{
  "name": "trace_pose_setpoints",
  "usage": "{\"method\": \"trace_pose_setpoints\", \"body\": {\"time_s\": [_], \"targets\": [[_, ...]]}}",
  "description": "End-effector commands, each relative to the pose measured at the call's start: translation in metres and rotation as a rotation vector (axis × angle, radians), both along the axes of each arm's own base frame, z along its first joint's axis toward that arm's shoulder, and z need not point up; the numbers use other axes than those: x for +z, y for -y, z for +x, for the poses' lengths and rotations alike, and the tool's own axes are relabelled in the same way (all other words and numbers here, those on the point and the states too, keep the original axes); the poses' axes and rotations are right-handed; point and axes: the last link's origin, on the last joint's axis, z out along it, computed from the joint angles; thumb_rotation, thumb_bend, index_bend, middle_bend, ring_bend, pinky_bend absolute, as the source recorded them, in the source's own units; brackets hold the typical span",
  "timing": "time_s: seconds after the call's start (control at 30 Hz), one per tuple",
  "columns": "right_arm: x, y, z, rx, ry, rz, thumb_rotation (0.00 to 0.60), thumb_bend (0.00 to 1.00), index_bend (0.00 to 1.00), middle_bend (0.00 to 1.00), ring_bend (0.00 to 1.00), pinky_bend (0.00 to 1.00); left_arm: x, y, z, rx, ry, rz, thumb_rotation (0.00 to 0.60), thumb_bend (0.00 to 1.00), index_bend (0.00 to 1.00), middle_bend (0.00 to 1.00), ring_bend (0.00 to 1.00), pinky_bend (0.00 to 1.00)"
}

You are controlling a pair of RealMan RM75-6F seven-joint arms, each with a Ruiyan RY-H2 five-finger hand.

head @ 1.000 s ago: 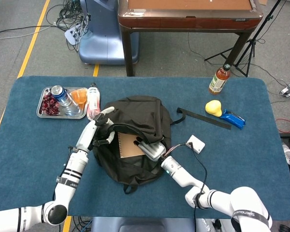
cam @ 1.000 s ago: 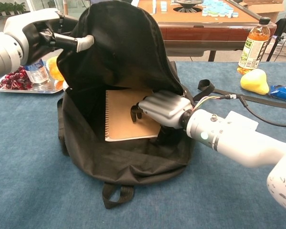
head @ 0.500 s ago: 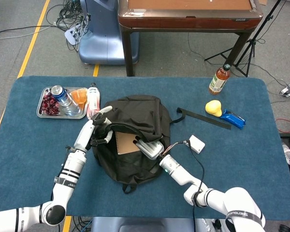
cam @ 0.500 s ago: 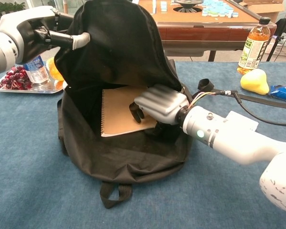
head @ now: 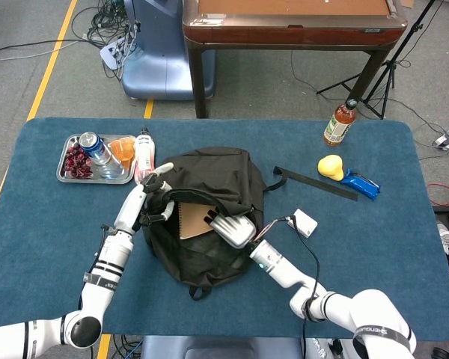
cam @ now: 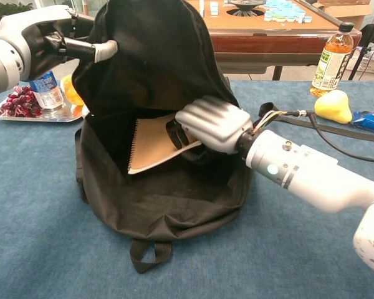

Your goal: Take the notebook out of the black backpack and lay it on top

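Observation:
The black backpack (head: 218, 170) (cam: 162, 56) lies open in the middle of the table. My left hand (head: 154, 196) (cam: 47, 41) grips the upper flap at its left edge and holds it raised. Inside, a tan spiral notebook (head: 192, 221) (cam: 151, 145) is tilted up off the bag's lining. My right hand (head: 232, 229) (cam: 210, 123) grips the notebook's right edge, fingers curled over it. The notebook's far part is hidden by the flap and the hand.
A metal tray (head: 66, 176) with a can, grapes and an orange thing sits at the left, a bottle (head: 144, 153) beside it. A black strap (head: 315, 182), a white box (head: 304, 222), a yellow pear shape (head: 330, 167), a blue packet (head: 360, 183) and a tea bottle (head: 340, 122) lie to the right.
My right hand has lifted the notebook's right edge, so it went from flat to tilted and shifted left. The left hand still holds the flap raised.

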Motion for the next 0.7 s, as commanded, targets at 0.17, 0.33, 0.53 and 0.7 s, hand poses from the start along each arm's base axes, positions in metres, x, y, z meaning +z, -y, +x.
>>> {"method": "trace_pose_setpoints", "body": {"time_s": [0.17,0.33,0.53,0.7], "targets": [[0.015,-0.011,-0.004,0.039,0.030,0.004,0.600,0.68,0.80,0.66,0.61,0.71,0.000,-0.001,0.001,0.001,-0.006,-0.001,0.600,0.62,0.61,0.12,0.08,0.02],[0.024,-0.022,-0.004,0.073,0.050,0.017,0.600,0.69,0.82,0.68,0.63,0.72,0.002,-0.001,0.000,0.005,-0.011,0.003,0.600,0.62,0.60,0.12,0.08,0.02],[0.043,-0.037,-0.001,0.115,0.099,0.022,0.600,0.69,0.84,0.70,0.65,0.75,0.004,-0.003,-0.002,0.015,-0.015,0.010,0.600,0.62,0.60,0.12,0.08,0.02],[0.065,-0.049,0.000,0.128,0.157,0.034,0.600,0.69,0.86,0.71,0.66,0.76,0.006,-0.003,-0.004,0.021,-0.023,0.011,0.600,0.62,0.60,0.12,0.08,0.02]]}}
